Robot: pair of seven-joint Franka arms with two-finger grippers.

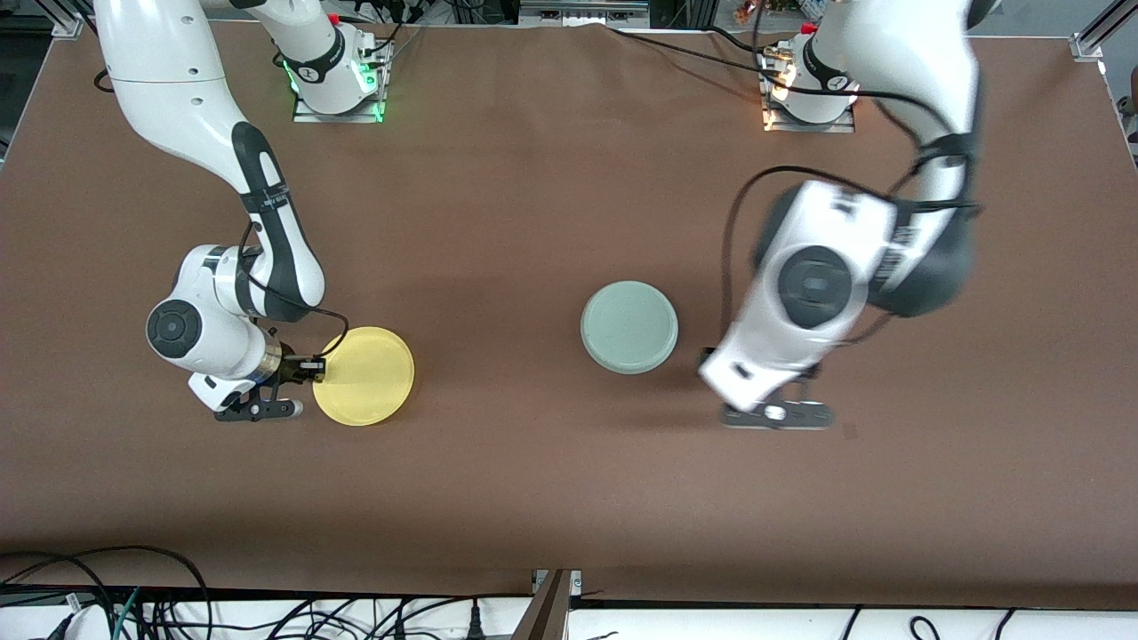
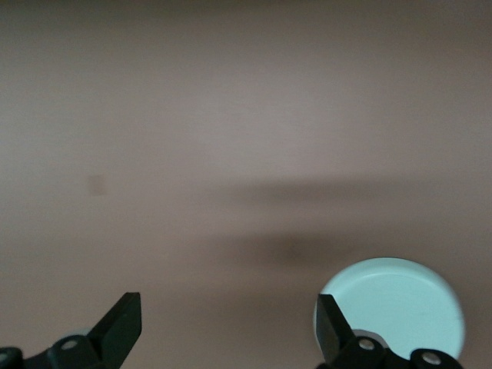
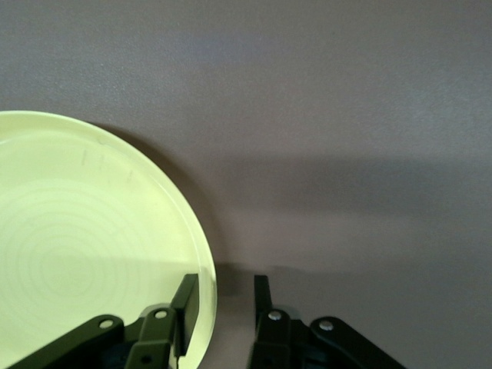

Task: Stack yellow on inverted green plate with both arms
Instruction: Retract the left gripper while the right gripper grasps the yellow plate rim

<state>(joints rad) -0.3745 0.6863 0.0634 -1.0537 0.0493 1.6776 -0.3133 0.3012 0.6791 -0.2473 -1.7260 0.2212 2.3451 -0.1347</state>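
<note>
right gripper (image 3: 219, 304): fingers straddle rim of yellow (image 1: 366, 375), narrow gap | left gripper (image 2: 228, 330): wide apart, over bare table (image 1: 533, 489) beside green plate (image 1: 629, 326)

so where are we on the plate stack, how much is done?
Done: the green plate lies inverted mid-table, and the left claw is open over bare table beside it, holding nothing. In hand: the right claw straddles the rim of the yellow plate, fingers one on each side, not yet closed. Left: grip, lift, carry and set yellow on green.
</note>
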